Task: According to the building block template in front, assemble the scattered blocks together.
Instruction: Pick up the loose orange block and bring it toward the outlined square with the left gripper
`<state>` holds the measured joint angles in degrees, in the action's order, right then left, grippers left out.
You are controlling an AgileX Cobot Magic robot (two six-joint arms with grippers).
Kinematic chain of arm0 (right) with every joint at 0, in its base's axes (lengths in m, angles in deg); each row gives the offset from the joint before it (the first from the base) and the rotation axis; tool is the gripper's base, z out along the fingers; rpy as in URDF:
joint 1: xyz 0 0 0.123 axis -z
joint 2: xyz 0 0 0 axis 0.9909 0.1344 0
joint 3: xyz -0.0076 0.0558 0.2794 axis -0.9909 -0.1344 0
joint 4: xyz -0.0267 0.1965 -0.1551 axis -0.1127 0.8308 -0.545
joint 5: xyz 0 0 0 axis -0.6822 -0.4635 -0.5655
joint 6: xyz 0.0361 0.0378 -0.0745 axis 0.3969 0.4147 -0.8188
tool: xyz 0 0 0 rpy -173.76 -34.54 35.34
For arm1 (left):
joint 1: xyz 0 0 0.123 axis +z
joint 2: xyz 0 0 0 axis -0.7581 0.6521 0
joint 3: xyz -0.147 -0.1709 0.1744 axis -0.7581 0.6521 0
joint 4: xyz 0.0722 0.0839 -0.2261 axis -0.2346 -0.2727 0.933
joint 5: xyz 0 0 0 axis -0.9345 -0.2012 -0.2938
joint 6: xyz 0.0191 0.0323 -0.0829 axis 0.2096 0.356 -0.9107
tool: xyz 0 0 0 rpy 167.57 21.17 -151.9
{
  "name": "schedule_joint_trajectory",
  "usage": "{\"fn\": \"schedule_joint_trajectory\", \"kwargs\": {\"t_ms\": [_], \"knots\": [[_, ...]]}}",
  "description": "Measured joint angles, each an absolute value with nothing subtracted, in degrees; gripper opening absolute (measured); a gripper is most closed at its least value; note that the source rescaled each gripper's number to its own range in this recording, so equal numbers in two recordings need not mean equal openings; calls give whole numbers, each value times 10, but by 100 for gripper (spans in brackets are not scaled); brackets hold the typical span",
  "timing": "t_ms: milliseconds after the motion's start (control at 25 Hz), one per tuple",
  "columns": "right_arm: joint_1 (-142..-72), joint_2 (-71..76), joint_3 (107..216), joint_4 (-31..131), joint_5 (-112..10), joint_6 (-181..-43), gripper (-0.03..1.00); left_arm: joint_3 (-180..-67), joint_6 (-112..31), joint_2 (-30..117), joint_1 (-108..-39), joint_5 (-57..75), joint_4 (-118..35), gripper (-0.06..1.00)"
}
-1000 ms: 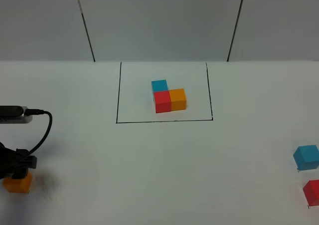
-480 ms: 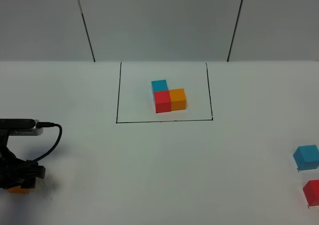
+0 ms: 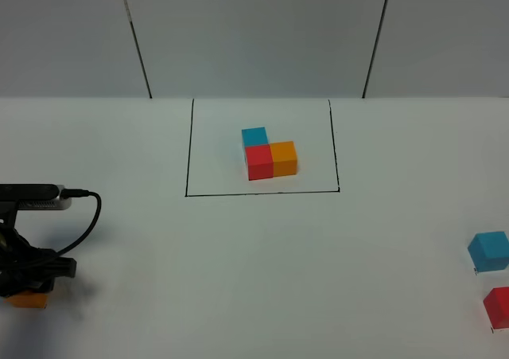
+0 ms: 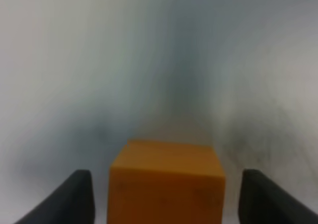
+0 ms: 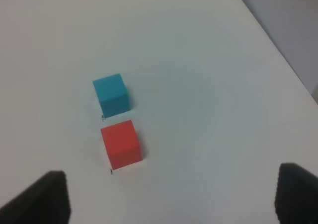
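Lowering is the change just registered: the left gripper [image 4: 169, 194] is now found sunk over the orange cube [image 3: 29, 300] near the front-left corner of the desk [image 3: 262, 263]. A second ago much of the cube was shown; now only a sliver of orange is left visible beneath the black housing.

In the left wrist view the cube is framed squarely between the jaws. They are spread apart, with a gap left on either side, so nothing is gripped yet. A closing is judged to be what is called for next. The first pick is thus being set up, not made.

The arm is held low over that corner, its cable looped out toward the desk's middle.

The building block template [image 3: 268, 158] is left untouched inside its black outline, centred toward the back edge. By the right edge, toward the front, the blue cube [image 3: 488, 250] and the red cube [image 3: 498, 306] are set just apart, blue nearer the back. The right gripper [image 5: 171, 194] is hidden from the high view. In its wrist view the jaws are spread wide, nothing is held, and both cubes are seen well clear of them.
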<state>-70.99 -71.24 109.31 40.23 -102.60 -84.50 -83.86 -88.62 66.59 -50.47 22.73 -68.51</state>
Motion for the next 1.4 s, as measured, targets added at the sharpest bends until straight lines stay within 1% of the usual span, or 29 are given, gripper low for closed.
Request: {"fn": "schedule_joint_trajectory", "kwargs": {"t_ms": [40, 80, 240, 360, 480, 600, 720, 920, 1080, 1240, 1400], "knots": [[-710, -712, 1093, 402, -1026, -845, 76, -839, -886, 666, -505, 228, -685, 16], [-710, -712, 1093, 402, -1026, -845, 76, -839, -886, 666, -505, 231, -685, 1], [-710, -712, 1093, 402, -1026, -845, 76, -839, -886, 666, -505, 232, -685, 0], [-710, -712, 1093, 402, -1026, -845, 76, -840, -860, 666, -505, 233, -687, 0], [-710, -712, 1093, 402, -1026, -845, 76, -847, -795, 664, -506, 245, -686, 0], [-710, -712, 1093, 402, -1026, -845, 76, -870, -702, 653, -527, 279, -685, 0], [-710, -712, 1093, 402, -1026, -845, 76, -914, -609, 648, -577, 320, -676, 0], [-710, -712, 1093, 402, -1026, -845, 76, -994, -439, 648, -708, 377, -670, 0], [-710, -712, 1093, 402, -1026, -845, 76, -1047, -390, 651, -803, 361, -655, 0], [-710, -712, 1093, 402, -1026, -845, 76, -1102, -332, 679, -861, 352, -598, 0], [-710, -712, 1093, 402, -1026, -845, 76, -1165, -269, 734, -888, 379, -491, 0]]}}
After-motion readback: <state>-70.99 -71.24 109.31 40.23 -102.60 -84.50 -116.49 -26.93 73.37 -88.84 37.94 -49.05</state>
